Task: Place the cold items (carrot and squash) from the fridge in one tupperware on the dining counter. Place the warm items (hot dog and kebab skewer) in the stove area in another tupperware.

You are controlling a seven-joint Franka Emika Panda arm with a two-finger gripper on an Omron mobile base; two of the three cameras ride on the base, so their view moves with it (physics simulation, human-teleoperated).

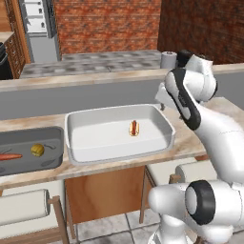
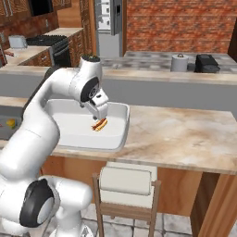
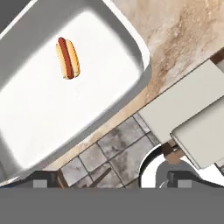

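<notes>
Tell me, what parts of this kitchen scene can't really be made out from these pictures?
- Dark tupperware: the left base view's left edge cuts it off, and the carrot with it.
- Same tupperware in the right base view: the left edge cuts off most of it and the arm covers its right end; just the yellow squash peeks out.
- White tupperware: its left part sits behind the arm in the right base view.
- Kebab skewer: none can be made out.
- Gripper: just the tips, standing wide apart, show in the hand view.
</notes>
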